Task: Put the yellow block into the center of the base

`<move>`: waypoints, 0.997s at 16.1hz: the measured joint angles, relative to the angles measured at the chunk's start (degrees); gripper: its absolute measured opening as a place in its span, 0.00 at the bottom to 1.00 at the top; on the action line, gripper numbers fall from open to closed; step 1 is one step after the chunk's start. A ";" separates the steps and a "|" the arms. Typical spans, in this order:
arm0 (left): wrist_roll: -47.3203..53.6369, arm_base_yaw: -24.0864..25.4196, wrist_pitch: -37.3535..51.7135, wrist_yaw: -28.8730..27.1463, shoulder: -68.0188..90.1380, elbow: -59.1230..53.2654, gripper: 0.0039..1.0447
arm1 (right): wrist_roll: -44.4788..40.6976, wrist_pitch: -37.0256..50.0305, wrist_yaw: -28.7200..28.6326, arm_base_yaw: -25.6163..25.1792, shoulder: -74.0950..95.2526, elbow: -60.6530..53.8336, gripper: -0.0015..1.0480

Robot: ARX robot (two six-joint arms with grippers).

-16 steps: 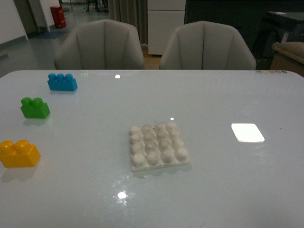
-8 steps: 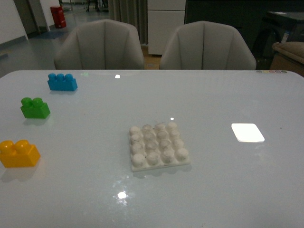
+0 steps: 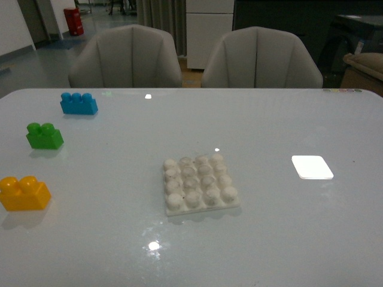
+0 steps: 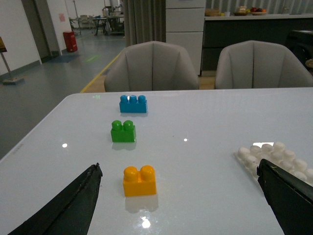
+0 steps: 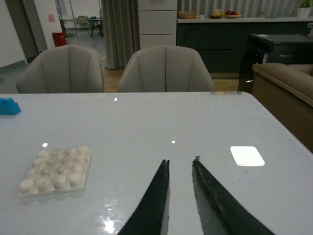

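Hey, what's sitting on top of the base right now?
Nothing: the base is bare on top. The yellow block sits apart on the table. The base's underside is hidden.

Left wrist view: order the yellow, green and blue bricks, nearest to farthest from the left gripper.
1. Yellow two-stud plastic block, just ahead of the left gripper.
2. Green two-stud plastic brick, next beyond it.
3. Blue three-stud plastic brick, farthest back.

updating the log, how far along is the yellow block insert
Nothing done: the yellow block sits apart from the base, whose studs are bare. In hand: the left gripper is open, facing the block; the right gripper, barely open, holds nothing. To do: grasp, carry, press onto centre.
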 joint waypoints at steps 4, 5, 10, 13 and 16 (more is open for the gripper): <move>0.00 0.00 0.00 0.00 0.00 0.00 0.94 | 0.00 0.00 0.00 0.00 0.00 0.00 0.49; 0.00 0.00 0.02 0.00 0.00 0.00 0.94 | 0.00 -0.02 0.00 0.00 0.00 0.00 0.52; 0.00 0.00 0.00 0.00 0.00 0.00 0.94 | 0.02 0.00 0.00 0.00 0.00 0.00 0.94; 0.00 0.00 0.00 0.00 0.00 0.00 0.94 | 0.00 0.00 0.00 0.00 0.00 0.00 0.94; 4.07 5.27 -16.41 9.44 15.76 10.36 0.94 | 0.00 0.00 0.00 0.00 0.00 0.00 0.94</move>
